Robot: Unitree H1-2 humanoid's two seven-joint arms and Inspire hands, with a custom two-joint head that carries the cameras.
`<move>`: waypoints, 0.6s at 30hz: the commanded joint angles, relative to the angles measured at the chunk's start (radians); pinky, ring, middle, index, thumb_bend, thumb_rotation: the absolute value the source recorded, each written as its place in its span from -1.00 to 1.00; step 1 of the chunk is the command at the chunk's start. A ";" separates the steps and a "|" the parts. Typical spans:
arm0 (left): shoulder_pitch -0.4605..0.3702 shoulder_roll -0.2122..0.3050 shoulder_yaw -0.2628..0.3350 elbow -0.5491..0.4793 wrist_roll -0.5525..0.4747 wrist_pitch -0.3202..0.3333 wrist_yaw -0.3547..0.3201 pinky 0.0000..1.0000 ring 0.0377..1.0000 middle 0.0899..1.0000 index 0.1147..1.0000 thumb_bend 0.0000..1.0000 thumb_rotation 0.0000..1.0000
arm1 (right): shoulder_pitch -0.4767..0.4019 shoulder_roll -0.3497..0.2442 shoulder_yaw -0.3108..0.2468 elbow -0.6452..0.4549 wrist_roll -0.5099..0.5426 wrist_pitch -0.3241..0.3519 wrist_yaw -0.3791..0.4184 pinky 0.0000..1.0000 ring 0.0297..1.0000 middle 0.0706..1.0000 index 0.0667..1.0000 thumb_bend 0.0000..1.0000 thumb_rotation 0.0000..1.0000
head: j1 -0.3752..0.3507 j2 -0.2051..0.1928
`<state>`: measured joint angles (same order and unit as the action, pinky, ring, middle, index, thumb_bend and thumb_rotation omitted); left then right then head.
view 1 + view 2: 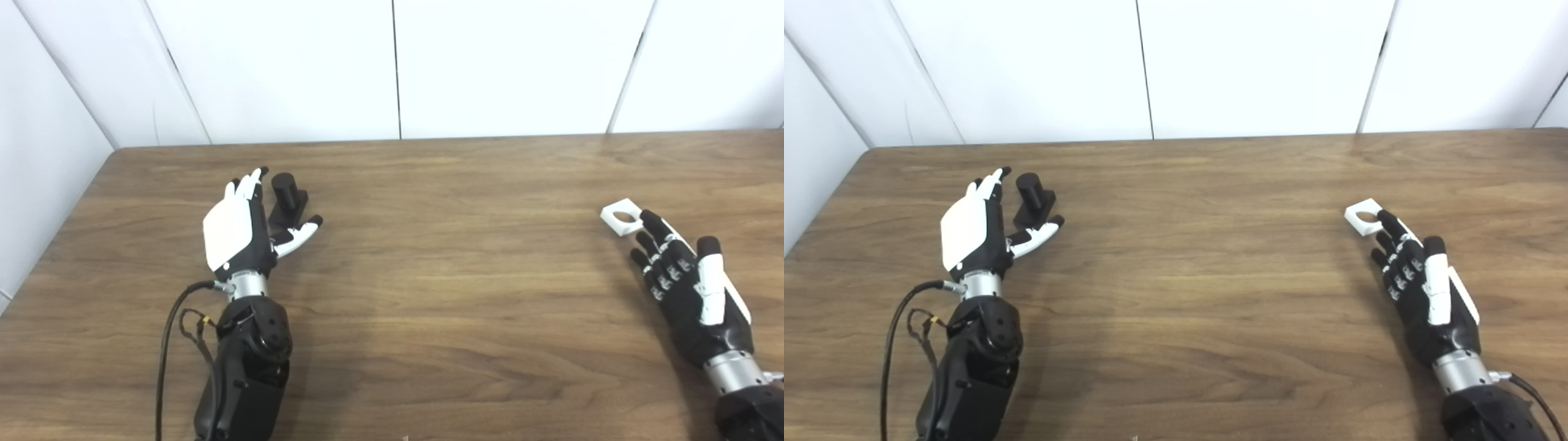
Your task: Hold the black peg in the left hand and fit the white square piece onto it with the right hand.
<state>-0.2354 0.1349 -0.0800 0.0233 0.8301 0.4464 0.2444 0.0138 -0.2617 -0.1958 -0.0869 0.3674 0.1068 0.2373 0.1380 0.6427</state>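
Wood fills the left eye view: a brown table running back to white wall panels, with the black peg standing upright on its dark base toward the table's far left corner. The left hand cups around the peg without closing, fingers spread on the peg's left and thumb reaching across in front of the base, so it grips nothing. Peg and base look stiff, light and rather smooth; the round post seems the natural place to grasp. In the right eye view the white square piece lies flat, well to the right of the peg, its round hole facing up. The right hand is released, palm up, fingertips at the piece's near edge; whether they touch it cannot be told. The piece looks thin, rigid and light, probably best pinched by its outer edges. Between peg and piece stretches bare tabletop, and the table's edges lie well clear of both.
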 commanded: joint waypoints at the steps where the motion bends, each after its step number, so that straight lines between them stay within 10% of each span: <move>1: -0.047 0.017 0.007 -0.003 0.023 0.000 0.040 0.72 0.95 0.85 0.77 0.49 -0.16 | 0.006 -0.011 0.002 0.022 0.013 0.008 0.015 1.00 1.00 1.00 0.82 0.39 0.95 | 0.001 0.000; 18: -0.109 0.025 0.030 0.114 0.022 0.020 0.048 0.75 0.96 0.84 0.70 0.51 -0.13 | 0.000 -0.022 0.001 0.046 0.017 -0.012 0.045 1.00 1.00 1.00 0.82 0.34 0.99 | 0.007 -0.009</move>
<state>-0.2918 0.1386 -0.0514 0.1389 0.8330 0.4683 0.2638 0.0093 -0.2835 -0.1954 -0.0672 0.3749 0.0990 0.2745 0.1442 0.6320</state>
